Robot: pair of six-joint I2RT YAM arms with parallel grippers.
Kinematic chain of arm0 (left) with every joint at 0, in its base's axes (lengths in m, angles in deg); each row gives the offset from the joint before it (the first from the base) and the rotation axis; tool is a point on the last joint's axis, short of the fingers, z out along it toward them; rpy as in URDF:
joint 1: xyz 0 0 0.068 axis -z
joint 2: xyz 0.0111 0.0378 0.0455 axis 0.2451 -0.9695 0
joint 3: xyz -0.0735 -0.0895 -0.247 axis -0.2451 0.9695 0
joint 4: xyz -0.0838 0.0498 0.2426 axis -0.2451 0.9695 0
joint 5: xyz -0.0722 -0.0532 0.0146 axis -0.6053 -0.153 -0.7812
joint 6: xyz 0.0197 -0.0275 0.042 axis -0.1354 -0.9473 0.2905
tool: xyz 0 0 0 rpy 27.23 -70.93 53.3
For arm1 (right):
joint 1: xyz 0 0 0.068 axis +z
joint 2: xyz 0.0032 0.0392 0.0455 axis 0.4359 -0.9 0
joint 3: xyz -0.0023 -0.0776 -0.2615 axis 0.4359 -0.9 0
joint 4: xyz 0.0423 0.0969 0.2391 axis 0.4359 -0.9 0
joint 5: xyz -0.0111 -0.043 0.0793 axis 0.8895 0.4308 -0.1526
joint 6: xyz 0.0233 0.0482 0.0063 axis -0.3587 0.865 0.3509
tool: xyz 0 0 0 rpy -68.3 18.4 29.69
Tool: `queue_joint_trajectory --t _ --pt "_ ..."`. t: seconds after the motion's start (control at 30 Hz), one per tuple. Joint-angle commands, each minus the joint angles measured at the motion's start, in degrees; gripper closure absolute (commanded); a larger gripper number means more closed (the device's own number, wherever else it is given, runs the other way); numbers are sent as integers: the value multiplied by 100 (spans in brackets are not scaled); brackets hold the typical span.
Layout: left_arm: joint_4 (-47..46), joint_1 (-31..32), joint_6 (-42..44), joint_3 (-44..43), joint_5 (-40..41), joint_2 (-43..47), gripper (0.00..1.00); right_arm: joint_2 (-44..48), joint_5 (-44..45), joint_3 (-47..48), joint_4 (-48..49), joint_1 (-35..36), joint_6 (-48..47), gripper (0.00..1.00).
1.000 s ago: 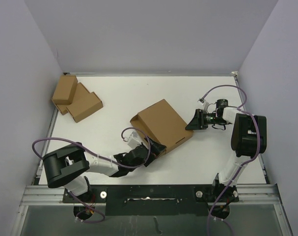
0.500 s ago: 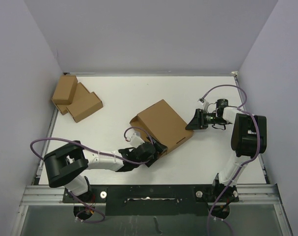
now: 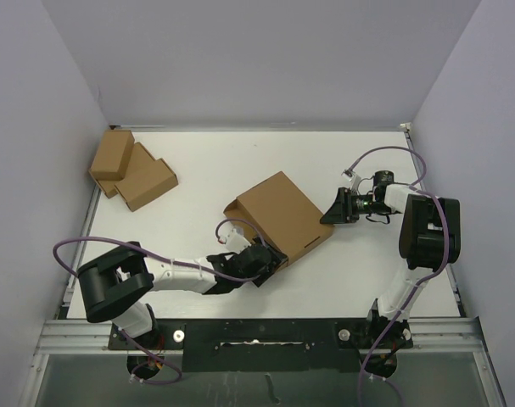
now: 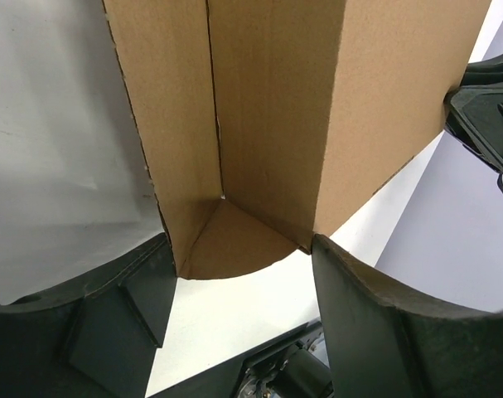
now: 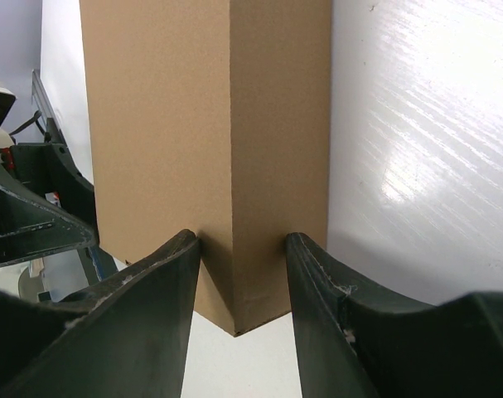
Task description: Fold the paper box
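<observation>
The paper box (image 3: 282, 214) is a shallow brown cardboard mailer lying askew in the middle of the white table. My left gripper (image 3: 270, 259) is open at the box's near left end. In the left wrist view its fingers (image 4: 375, 315) straddle that end of the box (image 4: 268, 116), where a rounded tuck flap (image 4: 234, 249) lies on the table. My right gripper (image 3: 329, 212) is at the box's right corner. In the right wrist view its fingers (image 5: 164, 290) stand apart, one against each face of the corner edge (image 5: 232, 166).
Two smaller brown cardboard boxes (image 3: 113, 154) (image 3: 147, 181) lie at the back left. Purple walls close in the table on three sides. A metal rail (image 3: 257, 331) runs along the near edge by the arm bases.
My left gripper has partly closed at the box's open end. My right gripper has stayed at the box's corner. The box has barely shifted.
</observation>
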Motion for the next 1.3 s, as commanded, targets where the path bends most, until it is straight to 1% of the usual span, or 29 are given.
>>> queue_joint_trajectory --t 0.0,0.4,0.6,0.67,0.77,0.93,1.07,1.17,1.2,1.27 --pt "76 -14 -65 -268 8 -178 39 -137 429 77 64 85 -191 56" --pt "421 -71 -23 -527 -96 -157 53 -156 447 77 55 121 -195 56" --pt "426 -93 70 -584 -160 -172 54 -164 447 86 39 121 -210 57" --pt "357 -93 196 -549 -154 -134 51 -167 447 86 37 123 -215 57" --pt "253 -93 443 -394 -70 28 43 -164 447 93 29 114 -209 57" --pt "90 -102 921 55 150 571 27 -174 447 95 28 114 -219 57" --pt "-331 -147 1440 506 248 1059 20 -186 455 95 28 112 -226 57" --pt "-1031 -267 2040 986 185 1461 15 -177 464 100 21 112 -226 57" --pt "-1391 -379 2278 1204 38 1608 12 -172 464 100 15 114 -226 57" --pt "-2090 -837 2847 1623 -525 1904 8 -172 471 102 19 111 -226 57"
